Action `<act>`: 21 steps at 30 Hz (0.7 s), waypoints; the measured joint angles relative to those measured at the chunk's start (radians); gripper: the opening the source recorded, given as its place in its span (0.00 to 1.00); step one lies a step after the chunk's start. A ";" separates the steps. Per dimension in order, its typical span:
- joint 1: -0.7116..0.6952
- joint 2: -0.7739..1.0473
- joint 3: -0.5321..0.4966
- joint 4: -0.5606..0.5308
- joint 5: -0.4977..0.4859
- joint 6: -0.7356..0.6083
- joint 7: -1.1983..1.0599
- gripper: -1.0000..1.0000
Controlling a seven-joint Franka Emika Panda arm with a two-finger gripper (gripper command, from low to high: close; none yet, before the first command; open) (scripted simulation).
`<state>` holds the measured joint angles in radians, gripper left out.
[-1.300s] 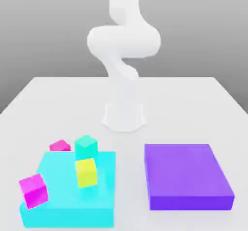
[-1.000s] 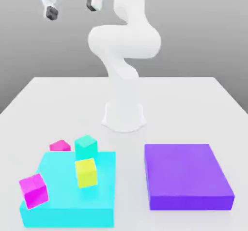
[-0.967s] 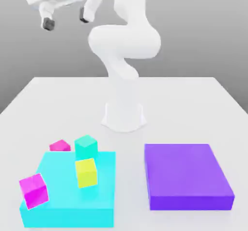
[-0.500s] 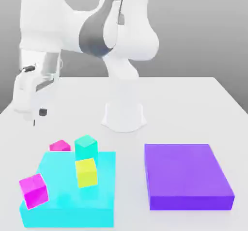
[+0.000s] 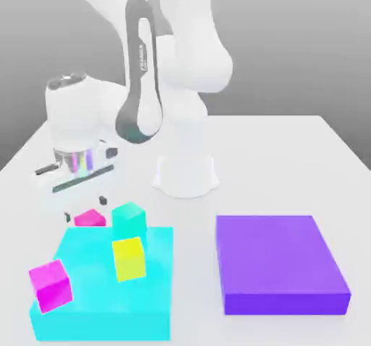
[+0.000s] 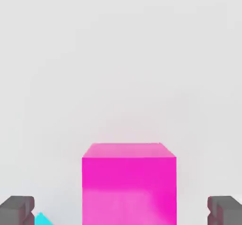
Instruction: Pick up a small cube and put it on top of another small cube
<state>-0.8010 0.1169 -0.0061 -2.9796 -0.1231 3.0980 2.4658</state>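
The small hot-pink cube (image 5: pixel 89 217) rests on the white table just behind the cyan platform (image 5: pixel 87 254). My gripper (image 5: pixel 85 209) hangs right over it, open, with one dark fingertip on each side of the cube and a gap on both sides. In the hand view the small pink cube (image 6: pixel 128 181) sits between the two grey fingertips (image 6: pixel 16 210), untouched. A teal cube (image 5: pixel 129 219), slightly bigger, stands next to the pink one at the platform's far edge.
A yellow cube (image 5: pixel 129 258) and a larger purplish-magenta cube (image 5: pixel 51 286) sit on the cyan platform. A flat purple block (image 5: pixel 279 263) lies on the exterior view's right. The arm's white base (image 5: pixel 185 174) stands behind, mid-table.
The arm swung down from high above to the exterior view's left, then lowered over the small pink cube. The fingers stayed open. No cube has moved.
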 joint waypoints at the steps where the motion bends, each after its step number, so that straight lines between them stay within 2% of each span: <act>1: 0.013 0.036 -0.013 0.006 -0.003 0.030 0.002 0.50; 2: 0.020 0.072 -0.020 0.011 -0.002 0.060 0.001 0.50; 3: 0.022 0.098 -0.023 0.015 -0.002 0.082 0.000 0.00; 10: 0.025 0.101 -0.025 0.016 -0.001 0.086 0.000 0.00; 13: 0.018 0.015 -0.015 0.002 0.007 0.014 -0.004 0.00; 19: 0.035 -0.198 -0.005 -0.037 0.103 -0.160 -0.077 0.00; 21: 0.081 -0.239 0.012 -0.001 0.122 -0.237 -0.126 0.00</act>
<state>-0.7204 -0.1224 0.0063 -2.9802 -0.0013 2.8614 2.3403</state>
